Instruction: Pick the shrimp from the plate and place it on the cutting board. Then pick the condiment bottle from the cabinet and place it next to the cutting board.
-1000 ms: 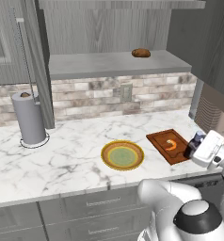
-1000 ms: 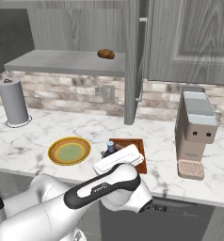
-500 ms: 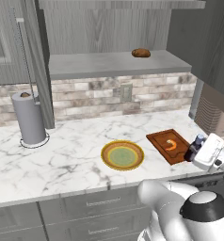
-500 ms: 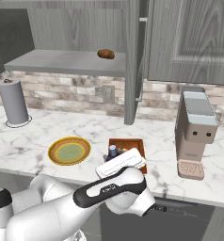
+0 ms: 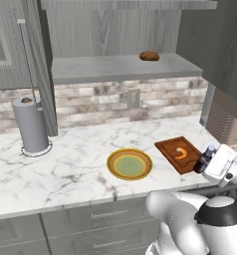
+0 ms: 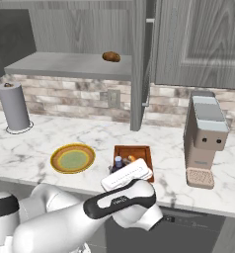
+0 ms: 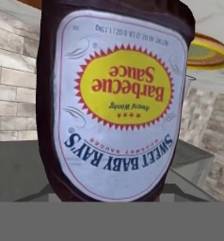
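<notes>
The condiment bottle [image 5: 205, 160], dark brown with a bluish cap, hangs at the near right corner of the cutting board [image 5: 171, 147]. My gripper [image 5: 210, 163] is shut on it. In the hand view its pale label [image 7: 118, 103] reads upside down, close to the camera and hiding the fingers. The small orange shrimp [image 5: 180, 153] lies on the reddish-brown board. Left of the board sits the plate [image 5: 129, 164] with its yellow rim. From the right base view the bottle [image 6: 118, 162] stands at the board's [image 6: 139, 150] near left edge, just above my white hand. The cabinet [image 5: 115, 67] is open above.
A brown rounded lump [image 5: 149, 56] lies on the cabinet shelf. The open cabinet door [image 6: 139, 59] hangs over the counter behind the board. A paper towel roll [image 5: 30, 124] stands at the far left and a coffee machine [image 6: 206, 138] at the right. Drawers [image 5: 105, 215] run below the counter edge.
My hand with the bottle has sunk a little, toward the counter's front edge beside the board. The shrimp, plate and board have stayed put.
</notes>
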Motion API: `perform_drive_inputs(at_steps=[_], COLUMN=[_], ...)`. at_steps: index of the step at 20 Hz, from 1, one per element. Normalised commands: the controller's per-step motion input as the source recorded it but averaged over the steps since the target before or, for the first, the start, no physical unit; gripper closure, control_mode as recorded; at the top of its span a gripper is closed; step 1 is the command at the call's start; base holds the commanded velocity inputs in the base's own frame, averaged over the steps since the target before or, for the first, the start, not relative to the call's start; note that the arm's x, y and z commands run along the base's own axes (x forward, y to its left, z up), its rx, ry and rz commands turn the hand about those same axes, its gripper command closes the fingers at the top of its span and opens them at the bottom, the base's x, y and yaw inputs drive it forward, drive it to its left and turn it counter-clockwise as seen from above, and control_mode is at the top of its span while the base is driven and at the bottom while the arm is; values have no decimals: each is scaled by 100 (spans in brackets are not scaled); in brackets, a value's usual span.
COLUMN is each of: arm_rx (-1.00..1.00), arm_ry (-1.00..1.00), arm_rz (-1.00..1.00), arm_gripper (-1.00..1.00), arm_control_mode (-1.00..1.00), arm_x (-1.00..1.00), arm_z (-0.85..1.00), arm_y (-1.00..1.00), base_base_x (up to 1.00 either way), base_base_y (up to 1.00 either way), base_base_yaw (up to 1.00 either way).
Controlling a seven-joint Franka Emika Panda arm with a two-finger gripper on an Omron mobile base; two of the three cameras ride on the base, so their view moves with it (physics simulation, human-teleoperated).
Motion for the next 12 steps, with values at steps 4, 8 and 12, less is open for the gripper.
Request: perform_drive_inputs(at_steps=[4,8,12], arm_rx=[0,0,0], arm_ry=[-6,-5,-5], arm_rz=[0,0,0], arm_gripper=[100,100,100], arm_control_mode=[-100,-100,-100], arm_x=[0,0,0], arm_z=[-23,-23,-21], arm_y=[-1,-3,-2], base_base_x=[0,0,0], base_base_y=[0,0,0], base_base_yaw=[0,0,0])
